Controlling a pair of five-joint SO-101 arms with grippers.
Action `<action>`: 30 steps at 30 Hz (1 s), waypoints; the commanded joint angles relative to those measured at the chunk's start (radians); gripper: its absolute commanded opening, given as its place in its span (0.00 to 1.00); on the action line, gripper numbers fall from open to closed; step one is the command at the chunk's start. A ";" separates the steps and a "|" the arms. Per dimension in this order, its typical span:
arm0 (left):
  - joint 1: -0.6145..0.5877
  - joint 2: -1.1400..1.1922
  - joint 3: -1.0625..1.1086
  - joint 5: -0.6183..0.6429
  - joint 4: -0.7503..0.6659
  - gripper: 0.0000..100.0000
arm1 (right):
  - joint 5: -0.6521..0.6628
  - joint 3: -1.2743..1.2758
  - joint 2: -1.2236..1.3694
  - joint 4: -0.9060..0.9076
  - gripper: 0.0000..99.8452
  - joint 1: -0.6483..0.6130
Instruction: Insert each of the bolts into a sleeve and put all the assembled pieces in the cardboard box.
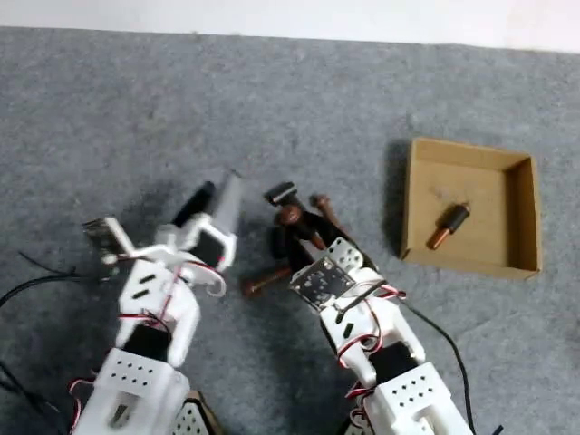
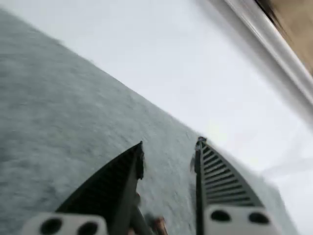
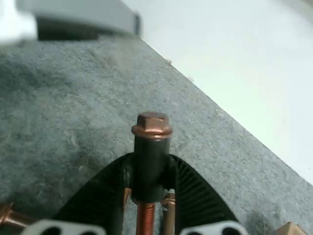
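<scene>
Bolt-and-sleeve piece (image 1: pixel 449 227) lies in the cardboard box (image 1: pixel 471 181). The right gripper (image 3: pixel 149 164) clamps a second assembled piece (image 3: pixel 151 142). Loose bolts and sleeves (image 1: pixel 281 192) await joining. The left gripper (image 2: pixel 170 145) gapes empty.

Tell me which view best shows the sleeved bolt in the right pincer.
The right wrist view: the sleeved bolt stands close up in the right pincer, copper hex head above the black sleeve. The high view catches its head from above. The left wrist view faces carpet.

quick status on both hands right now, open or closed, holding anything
Left hand: open, holding nothing.
Right hand: closed on a sleeved bolt.
</scene>
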 commanded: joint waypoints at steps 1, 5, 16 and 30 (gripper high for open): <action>-0.039 -0.013 -0.058 0.032 0.000 0.17 | -0.012 0.102 -0.013 -0.007 0.01 0.064; -0.039 -0.013 -0.054 0.032 0.002 0.17 | -0.086 0.101 -0.013 -0.050 0.01 0.136; -0.038 -0.005 -0.048 -0.066 0.002 0.00 | -0.311 0.038 0.010 -0.105 0.01 0.401; -0.038 -0.004 -0.047 -0.068 0.002 0.01 | -0.661 -0.467 0.806 -0.220 0.01 0.754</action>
